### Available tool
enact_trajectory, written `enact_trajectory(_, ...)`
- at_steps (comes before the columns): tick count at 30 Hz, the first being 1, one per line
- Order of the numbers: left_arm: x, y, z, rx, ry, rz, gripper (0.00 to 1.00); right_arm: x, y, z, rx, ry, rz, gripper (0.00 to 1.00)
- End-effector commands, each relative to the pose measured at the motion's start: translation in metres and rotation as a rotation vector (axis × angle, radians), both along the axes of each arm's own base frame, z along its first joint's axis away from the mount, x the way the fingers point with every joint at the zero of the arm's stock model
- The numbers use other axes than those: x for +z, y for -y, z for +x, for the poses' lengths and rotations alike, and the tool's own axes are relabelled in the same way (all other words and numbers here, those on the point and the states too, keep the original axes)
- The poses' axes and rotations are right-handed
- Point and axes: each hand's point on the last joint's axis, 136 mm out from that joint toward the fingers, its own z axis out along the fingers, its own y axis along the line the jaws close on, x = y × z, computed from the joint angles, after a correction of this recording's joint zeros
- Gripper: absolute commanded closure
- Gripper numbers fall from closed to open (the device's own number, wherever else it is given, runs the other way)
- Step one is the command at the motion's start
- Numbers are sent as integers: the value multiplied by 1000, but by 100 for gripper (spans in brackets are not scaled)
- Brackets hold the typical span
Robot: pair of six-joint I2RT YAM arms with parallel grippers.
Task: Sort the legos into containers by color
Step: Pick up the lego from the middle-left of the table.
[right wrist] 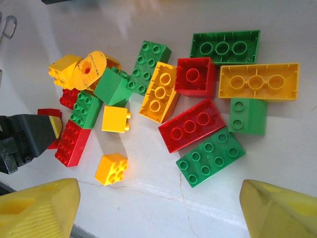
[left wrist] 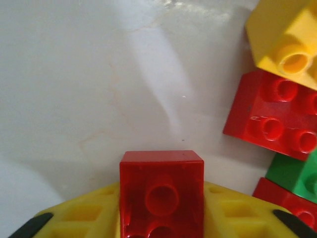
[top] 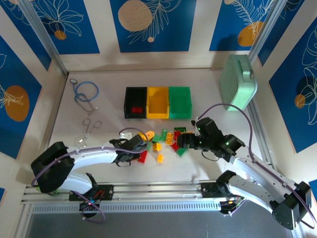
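Observation:
In the left wrist view, my left gripper (left wrist: pixel 161 208) is shut on a small red brick (left wrist: pixel 161 191), held just above the white table between the yellow fingers (left wrist: pixel 84 218). In the top view it (top: pixel 138 148) sits at the left edge of the lego pile (top: pixel 166 141). My right gripper (right wrist: pixel 158 208) hangs open over the pile's near side, and in the top view (top: pixel 184 144) is at its right edge. Red, green and orange bricks lie loose beneath it. The black bin (top: pixel 134 93), yellow bin (top: pixel 157 92) and green bin (top: pixel 179 92) stand in a row behind; a red brick (top: pixel 137 109) lies in the black one.
A large mint-green case (top: pixel 238 82) leans at the back right. A blue cable loop (top: pixel 86 91) and scissors (top: pixel 89 126) lie at the left. A long red brick (right wrist: pixel 72 144) and an orange cube (right wrist: pixel 111 168) lie close to the left gripper (right wrist: pixel 25 136).

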Motion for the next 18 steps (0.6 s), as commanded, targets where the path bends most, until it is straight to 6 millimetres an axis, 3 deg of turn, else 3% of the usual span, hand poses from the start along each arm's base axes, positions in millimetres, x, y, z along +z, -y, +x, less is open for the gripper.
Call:
enact_trajectory(1,10,6,9,-2,31,11,70,-4,5,-5,-17,-3,-8,16)
enact_trajectory(8,45,-1,30,-20,97,31,74,-6,6,-7,-20,-7,-3,16)
enact_trajectory(15,103,-4,87,-58,172,-15,73,-11,6,-8,-19,-17,1,16)
enact_trajectory(18,117,-1,115,-80,172,-32,73,-11,6,-9,-21,-18,5,16)
